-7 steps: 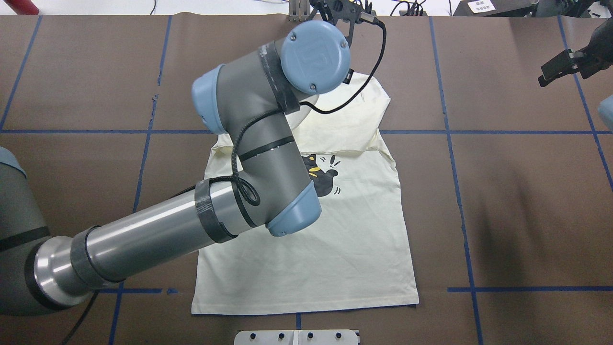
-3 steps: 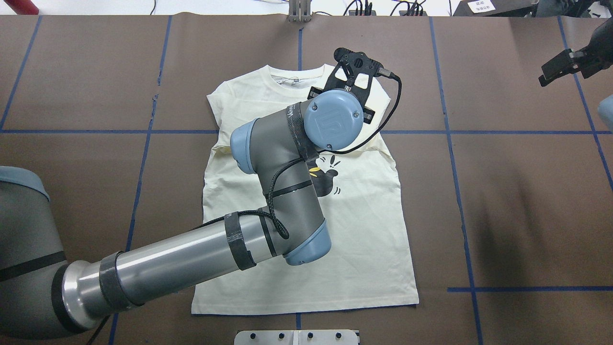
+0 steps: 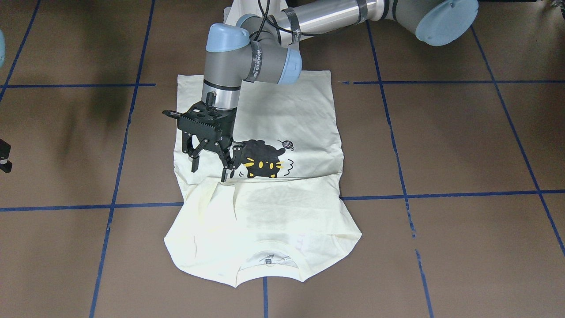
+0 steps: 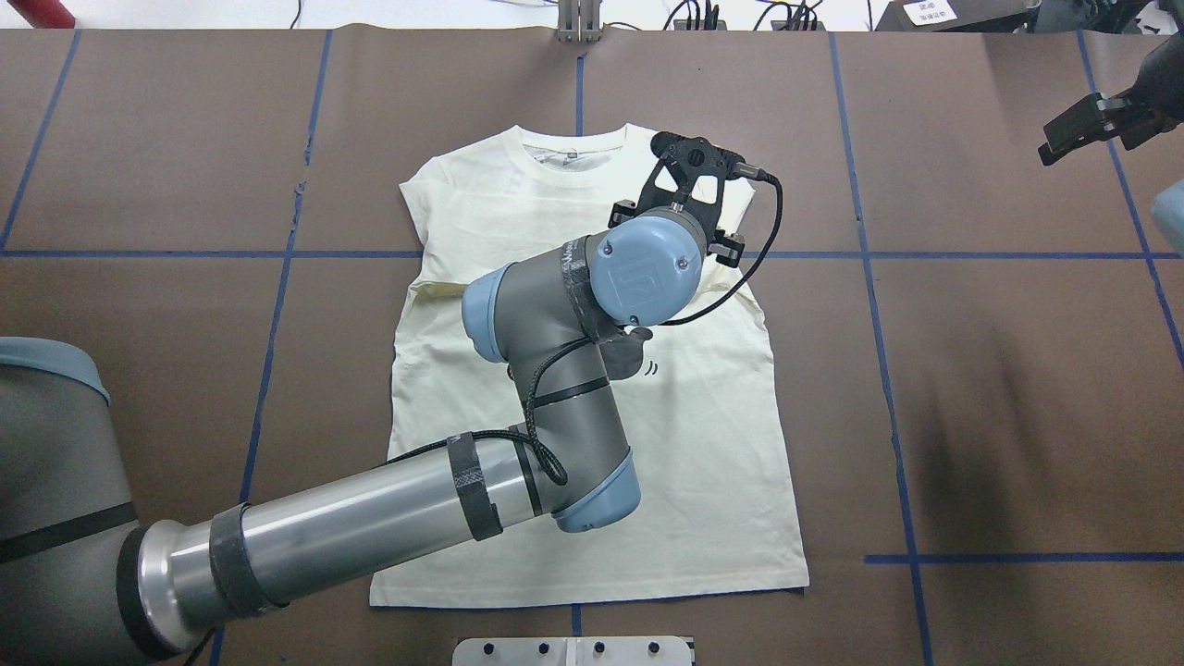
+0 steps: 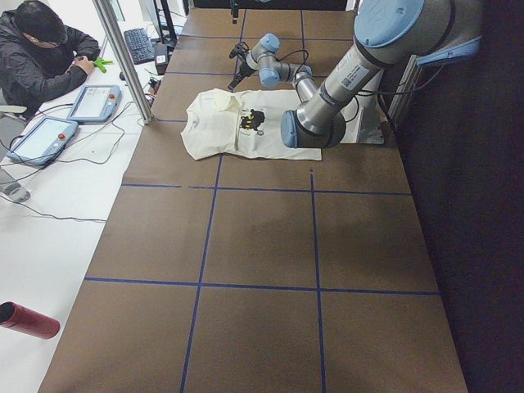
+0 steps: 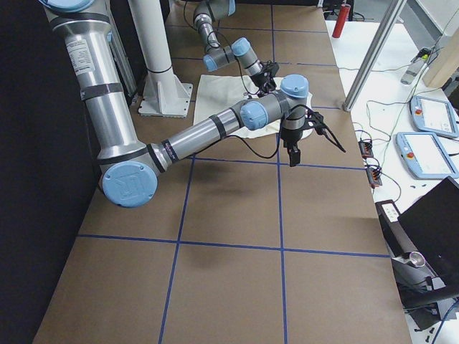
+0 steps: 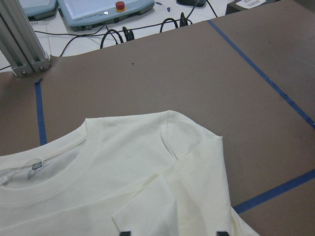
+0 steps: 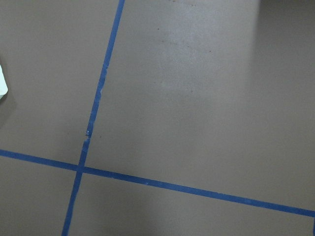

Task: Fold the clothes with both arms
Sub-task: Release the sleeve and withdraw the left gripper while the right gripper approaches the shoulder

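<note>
Likely soft, light T-shirt (image 3: 265,221); pinch fold edge, frame centre-left. Left gripper (image 3: 209,174) fingers spread, empty. Right gripper (image 4: 1059,143): empty; open or closed, cannot tell.

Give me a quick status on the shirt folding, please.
Left pincer open, empty, above the T-shirt by the cat print. Right pincer off to the side over the table, empty, whether open or closed unclear. T-shirt flat, print up, folded across the chest.

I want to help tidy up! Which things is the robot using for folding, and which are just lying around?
For the job: T-shirt; left arm's fingers, open over it; right arm, off to the side.
Just lying about: red bottle; control tablets; keyboard.
</note>
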Available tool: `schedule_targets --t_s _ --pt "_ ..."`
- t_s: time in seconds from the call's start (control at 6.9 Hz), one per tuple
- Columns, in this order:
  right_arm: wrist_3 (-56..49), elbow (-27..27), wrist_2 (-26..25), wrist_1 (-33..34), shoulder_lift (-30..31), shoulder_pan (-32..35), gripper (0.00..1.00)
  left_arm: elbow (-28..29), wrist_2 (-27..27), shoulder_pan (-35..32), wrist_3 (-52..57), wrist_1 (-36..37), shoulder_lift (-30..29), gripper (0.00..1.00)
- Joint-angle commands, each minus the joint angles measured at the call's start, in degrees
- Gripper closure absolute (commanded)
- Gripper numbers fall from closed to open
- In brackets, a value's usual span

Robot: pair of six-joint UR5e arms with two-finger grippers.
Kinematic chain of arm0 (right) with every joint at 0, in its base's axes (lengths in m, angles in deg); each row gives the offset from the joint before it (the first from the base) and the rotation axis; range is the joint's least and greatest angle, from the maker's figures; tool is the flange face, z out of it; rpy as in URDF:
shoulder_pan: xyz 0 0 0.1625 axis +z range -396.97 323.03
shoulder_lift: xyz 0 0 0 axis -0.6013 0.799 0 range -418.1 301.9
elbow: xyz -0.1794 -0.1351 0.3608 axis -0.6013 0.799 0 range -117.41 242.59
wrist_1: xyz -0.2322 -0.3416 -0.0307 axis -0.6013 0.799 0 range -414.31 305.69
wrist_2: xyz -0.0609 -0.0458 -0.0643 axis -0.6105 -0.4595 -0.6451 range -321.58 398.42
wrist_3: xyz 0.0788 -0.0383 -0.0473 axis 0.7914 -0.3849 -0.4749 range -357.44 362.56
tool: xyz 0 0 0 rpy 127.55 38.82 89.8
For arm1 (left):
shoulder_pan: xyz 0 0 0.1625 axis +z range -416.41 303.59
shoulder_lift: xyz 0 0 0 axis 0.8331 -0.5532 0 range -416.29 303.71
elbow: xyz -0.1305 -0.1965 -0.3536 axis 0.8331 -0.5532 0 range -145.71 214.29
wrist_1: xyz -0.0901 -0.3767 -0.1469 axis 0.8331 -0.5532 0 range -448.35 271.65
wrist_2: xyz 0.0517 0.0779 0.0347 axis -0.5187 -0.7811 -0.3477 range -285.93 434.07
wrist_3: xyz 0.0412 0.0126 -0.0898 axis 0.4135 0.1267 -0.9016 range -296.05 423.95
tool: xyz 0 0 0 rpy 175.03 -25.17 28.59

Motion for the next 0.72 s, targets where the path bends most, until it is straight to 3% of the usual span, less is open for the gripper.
schedule_targets --t_s 0.0,0.14,0.29,0.58 --pt "0.47 -0.56 0.27 -0.25 -0.41 -0.47 0.00 -1.02 9.08 -3.21 -2.75 -3.17 0.81 0.00" --pt "0.47 0.40 0.01 -5.47 -0.58 -2.47 0.00 -4.60 19.77 -7.59 0.48 -0.99 3.77 0.00" --pt "1.69 1.02 0.00 -8.57 -1.37 -3.45 0.00 -8.55 24.14 -10.94 4.60 2.43 7.02 0.00" --pt "11.93 1.55 -1.65 -7.99 -7.06 -9.23 0.00 -10.86 30.39 -17.28 13.30 11.04 8.88 0.00"
